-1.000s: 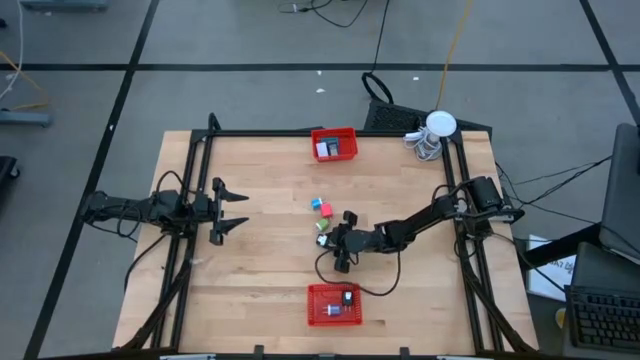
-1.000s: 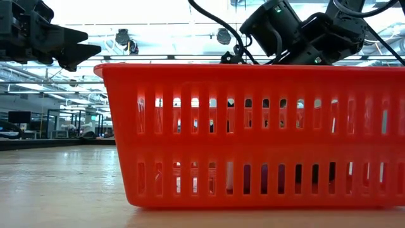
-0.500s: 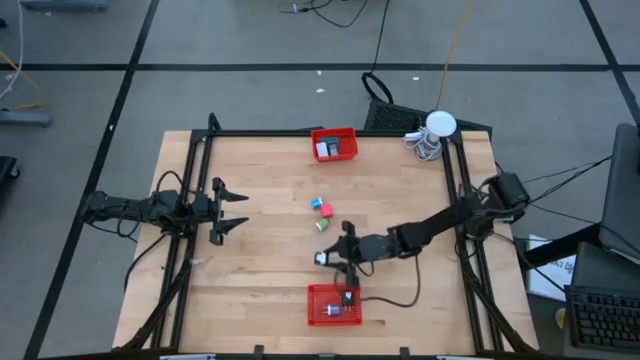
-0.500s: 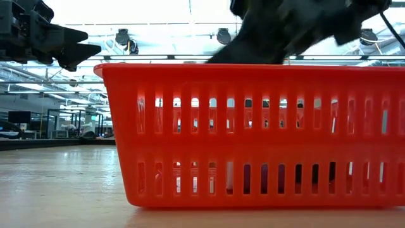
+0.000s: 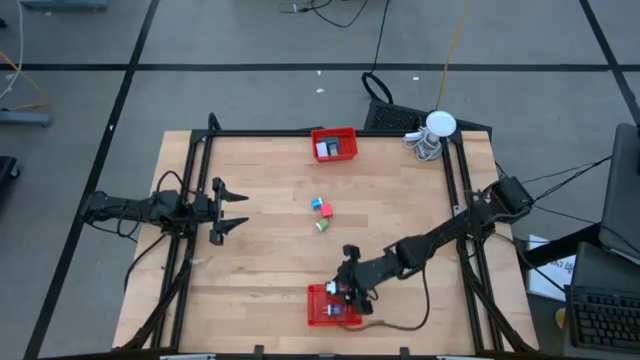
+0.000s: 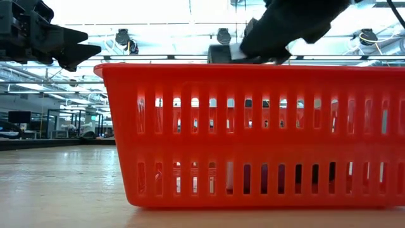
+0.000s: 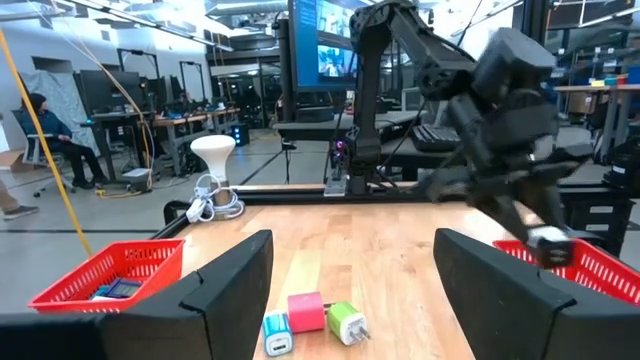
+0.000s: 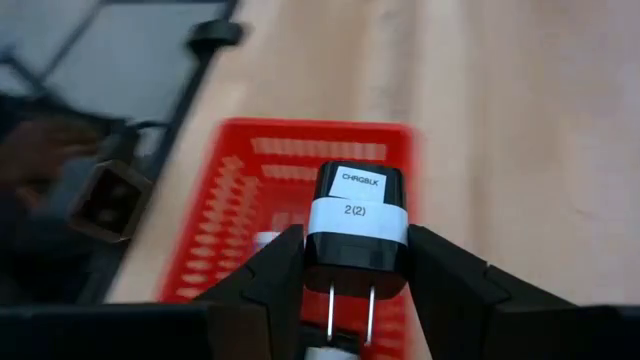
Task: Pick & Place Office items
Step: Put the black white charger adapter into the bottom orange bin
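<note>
The right gripper (image 8: 355,262), pinching a black plug-in charger (image 8: 355,228) by its sides, hangs over the near red basket (image 5: 318,308), so letting go comes next, I'd say, while the left gripper (image 5: 236,211) waits spread at the worktop's (image 5: 260,260) left edge.

Two red slotted baskets sit on the pale wood-grain table (image 5: 260,250) — the near basket (image 5: 318,312) and the far basket (image 5: 335,135). Between them lie three small chargers: a teal one (image 5: 315,204), a pink one (image 5: 325,210) and a green one (image 5: 322,225), the teal and green ones showing white faces in the left wrist view. The right gripper (image 8: 352,290) is dark — it holds a black charger (image 8: 355,228) banded by a white label with dark lettering. A white round object (image 5: 441,124) trails pale coiled cable.
</note>
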